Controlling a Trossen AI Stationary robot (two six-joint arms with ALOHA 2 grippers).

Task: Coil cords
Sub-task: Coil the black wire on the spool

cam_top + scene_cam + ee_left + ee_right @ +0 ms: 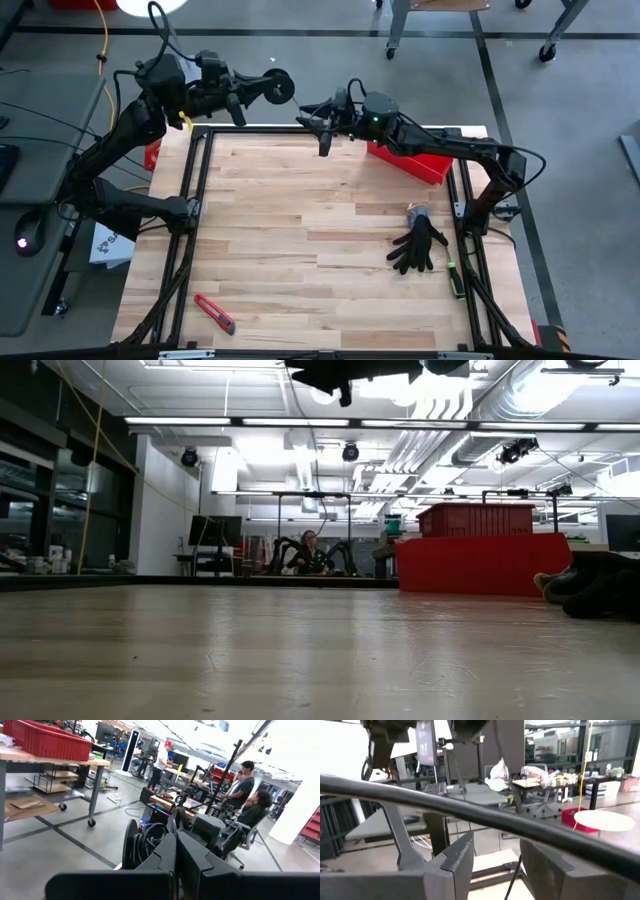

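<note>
The small round black spool [280,87] is held at the tips of the left gripper [262,88], raised beyond the far edge of the wooden table [320,270], with the jaws closed on it. In the left wrist view it is seen edge-on, with dark cord [150,837] wound in loops beside it. The right gripper [322,128] is found near the spool, apart from it, with its jaws parted and the cord between them.

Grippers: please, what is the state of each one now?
Left gripper: closed on the black spool.
Right gripper: open, holding nothing.
</note>
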